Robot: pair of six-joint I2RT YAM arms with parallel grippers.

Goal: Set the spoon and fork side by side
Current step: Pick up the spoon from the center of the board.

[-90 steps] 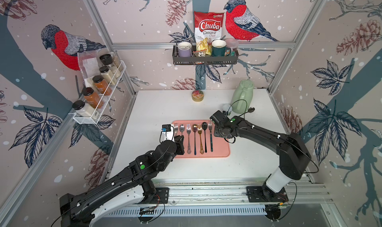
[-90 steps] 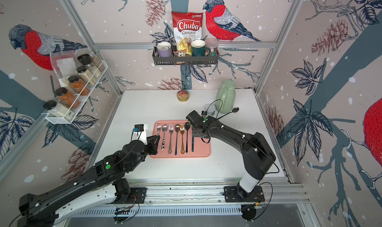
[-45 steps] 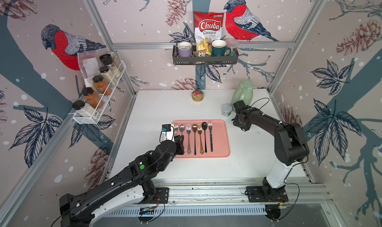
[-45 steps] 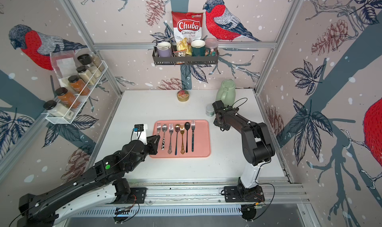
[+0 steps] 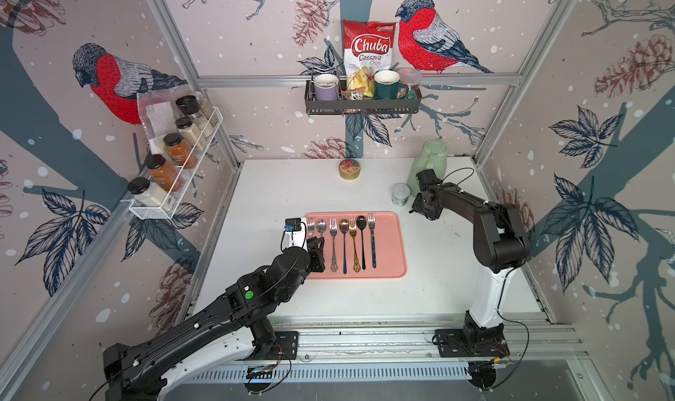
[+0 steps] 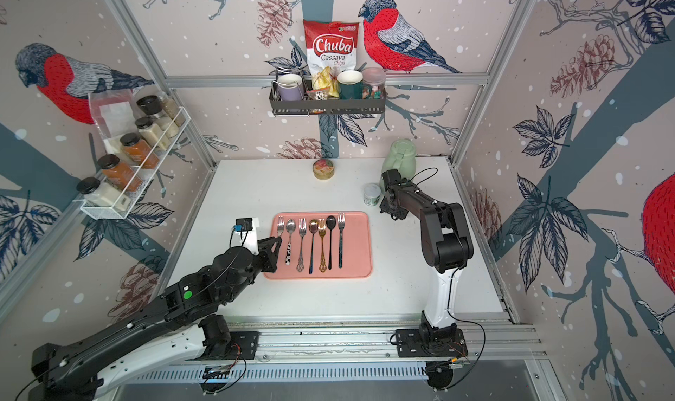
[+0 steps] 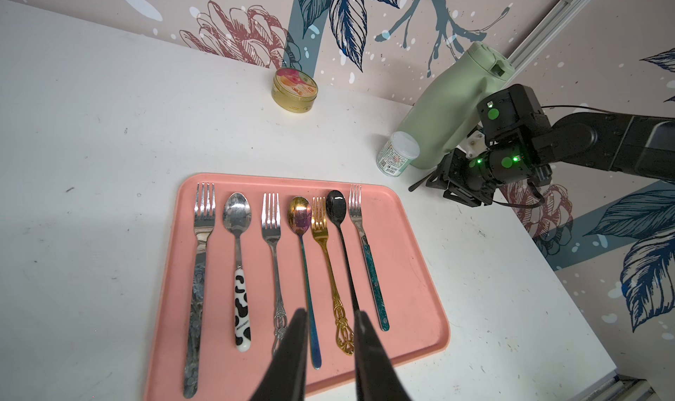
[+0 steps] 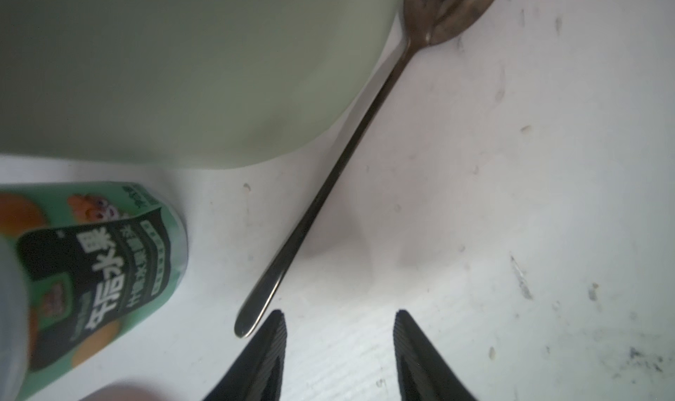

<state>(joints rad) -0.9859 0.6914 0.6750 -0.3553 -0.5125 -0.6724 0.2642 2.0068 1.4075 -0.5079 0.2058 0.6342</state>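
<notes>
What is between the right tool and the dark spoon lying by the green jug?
Nothing visible. The open right tool hangs just off the handle tip of the dark metal spoon, only bare white table between. The pale green jug crowds the spoon's bowl end.

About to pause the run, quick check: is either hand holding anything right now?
Left hand: open, holding nothing.
Right hand: open, holding nothing, its fingertips just short of the spoon handle's end.

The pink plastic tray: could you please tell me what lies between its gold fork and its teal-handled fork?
A slim black spoon lies between the gold fork and the teal-handled fork, clearest in the left wrist view.
</notes>
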